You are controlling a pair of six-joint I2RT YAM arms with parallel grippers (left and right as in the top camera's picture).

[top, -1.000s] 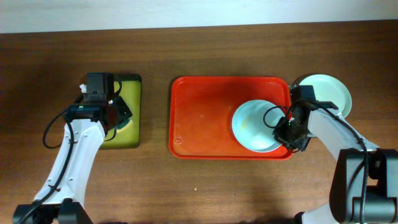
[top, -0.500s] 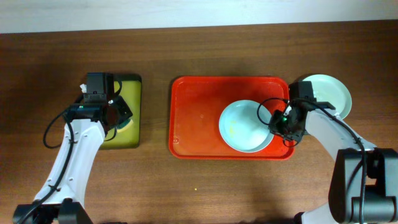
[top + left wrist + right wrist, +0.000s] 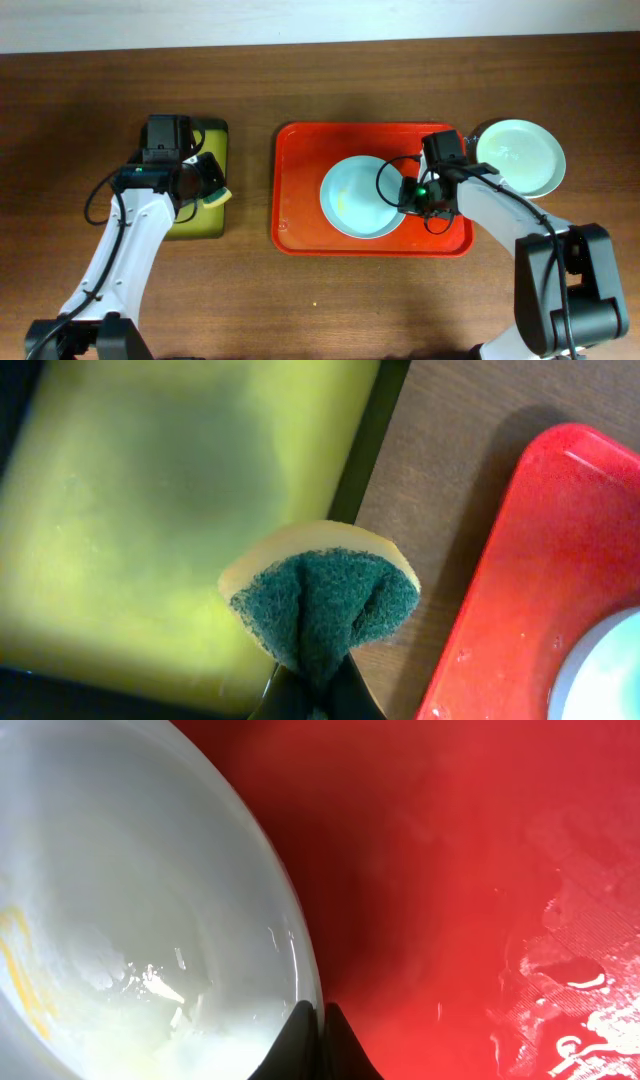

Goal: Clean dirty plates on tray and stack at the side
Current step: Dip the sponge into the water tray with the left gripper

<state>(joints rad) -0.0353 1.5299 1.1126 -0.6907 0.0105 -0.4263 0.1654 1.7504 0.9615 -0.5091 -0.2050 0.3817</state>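
Observation:
A pale blue plate [image 3: 358,197] with a yellowish smear lies on the red tray [image 3: 300,180]. My right gripper [image 3: 408,195] is shut on the plate's right rim; the right wrist view shows the fingers [image 3: 320,1020] pinching the plate's edge [image 3: 150,900] over the tray [image 3: 450,870]. A pale mint green plate [image 3: 520,157] sits on the table to the right of the tray. My left gripper [image 3: 205,190] is shut on a folded yellow and green sponge [image 3: 320,600], held above the right edge of the yellow-green tray [image 3: 150,510].
The smaller black-rimmed yellow-green tray [image 3: 205,215] lies left of the red tray, with a strip of brown table [image 3: 420,490] between them. The red tray's left part [image 3: 540,580] is wet and bare.
My right gripper has dragged the pale blue plate leftward across the red tray. My left gripper has held the sponge and moved a little right.

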